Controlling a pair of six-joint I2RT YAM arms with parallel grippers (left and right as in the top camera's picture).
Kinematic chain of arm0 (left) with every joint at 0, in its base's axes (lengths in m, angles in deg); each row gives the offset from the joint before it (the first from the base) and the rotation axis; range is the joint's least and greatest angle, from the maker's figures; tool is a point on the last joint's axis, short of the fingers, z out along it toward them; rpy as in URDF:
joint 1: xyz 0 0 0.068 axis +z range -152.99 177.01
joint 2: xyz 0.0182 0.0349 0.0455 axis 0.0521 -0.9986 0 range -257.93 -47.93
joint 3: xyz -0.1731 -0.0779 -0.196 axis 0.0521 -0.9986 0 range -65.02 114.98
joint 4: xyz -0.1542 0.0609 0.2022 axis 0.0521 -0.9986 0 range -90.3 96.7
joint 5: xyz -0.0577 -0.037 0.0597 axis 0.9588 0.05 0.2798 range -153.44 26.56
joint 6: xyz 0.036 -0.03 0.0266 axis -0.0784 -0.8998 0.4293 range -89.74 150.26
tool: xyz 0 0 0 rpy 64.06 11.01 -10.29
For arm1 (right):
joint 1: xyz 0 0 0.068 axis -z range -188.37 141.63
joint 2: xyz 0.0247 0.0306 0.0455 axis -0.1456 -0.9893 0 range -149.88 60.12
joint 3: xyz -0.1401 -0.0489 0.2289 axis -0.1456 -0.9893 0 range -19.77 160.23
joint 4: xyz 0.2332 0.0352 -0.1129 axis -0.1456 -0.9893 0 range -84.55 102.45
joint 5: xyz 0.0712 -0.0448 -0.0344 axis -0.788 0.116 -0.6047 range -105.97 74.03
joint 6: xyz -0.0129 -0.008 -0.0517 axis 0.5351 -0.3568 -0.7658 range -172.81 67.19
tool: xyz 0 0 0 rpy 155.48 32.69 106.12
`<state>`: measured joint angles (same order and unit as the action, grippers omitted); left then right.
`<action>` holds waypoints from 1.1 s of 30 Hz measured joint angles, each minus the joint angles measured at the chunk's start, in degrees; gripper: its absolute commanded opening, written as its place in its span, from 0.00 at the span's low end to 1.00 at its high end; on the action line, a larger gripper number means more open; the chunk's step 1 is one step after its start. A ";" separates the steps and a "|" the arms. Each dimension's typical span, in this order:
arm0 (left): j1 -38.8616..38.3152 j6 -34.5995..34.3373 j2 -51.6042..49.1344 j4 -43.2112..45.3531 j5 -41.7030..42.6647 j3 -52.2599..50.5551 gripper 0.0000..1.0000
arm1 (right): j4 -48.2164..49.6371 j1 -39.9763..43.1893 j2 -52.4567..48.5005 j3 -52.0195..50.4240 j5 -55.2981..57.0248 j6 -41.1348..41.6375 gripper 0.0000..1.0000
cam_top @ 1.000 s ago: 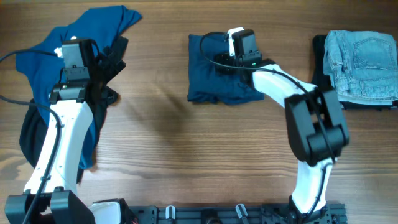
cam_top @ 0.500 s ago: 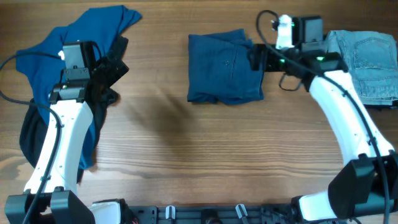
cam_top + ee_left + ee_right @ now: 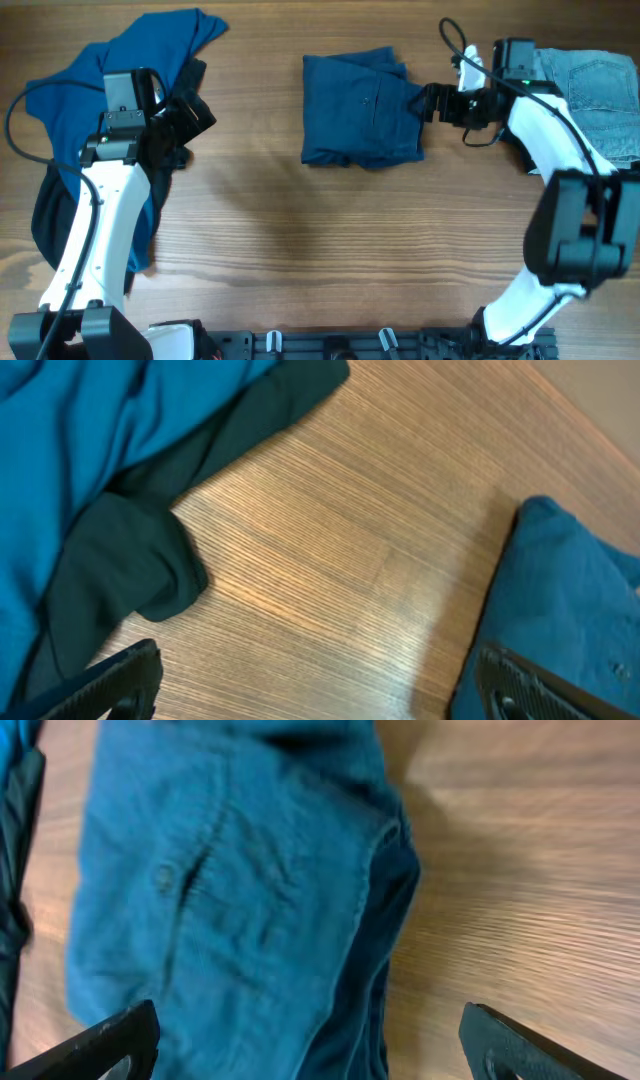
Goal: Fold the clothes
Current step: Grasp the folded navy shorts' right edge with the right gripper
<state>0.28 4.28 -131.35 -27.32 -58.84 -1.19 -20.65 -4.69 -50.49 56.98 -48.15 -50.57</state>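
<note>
Your right gripper [image 3: 432, 103] is wide open and holds nothing. It sits at the right edge of the folded navy shorts [image 3: 360, 108] on the table [image 3: 300, 230]. Your left gripper [image 3: 192, 105] is wide open and empty, over the blue shirt [image 3: 75, 95] and black garment [image 3: 45, 220].

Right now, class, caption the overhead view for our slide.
Folded navy shorts, with the open right gripper poised at their edge.

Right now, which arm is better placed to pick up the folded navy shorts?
Right. The right gripper, open, is at the navy shorts' right edge; the left gripper is over the blue shirt, apart from them.
</note>
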 measured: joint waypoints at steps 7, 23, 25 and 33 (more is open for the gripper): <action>-2.69 1.79 -0.04 -0.13 0.07 0.00 1.00 | 2.32 0.00 -7.37 -0.35 -5.62 -0.87 0.99; -4.68 2.38 -0.04 -0.37 -6.58 0.00 1.00 | 13.77 -4.44 -14.21 0.70 -19.80 4.11 0.66; -4.68 2.38 -0.04 -0.44 -6.93 0.00 1.00 | 15.61 -5.31 -15.26 0.76 -20.09 5.07 0.23; -4.68 2.38 -0.04 -1.55 -6.95 0.00 1.00 | 19.76 -7.93 -17.66 0.37 -21.11 8.50 0.03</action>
<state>-4.40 6.67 -131.39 -28.87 -65.79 -1.19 -0.89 -12.62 -68.15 57.35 -69.26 -42.07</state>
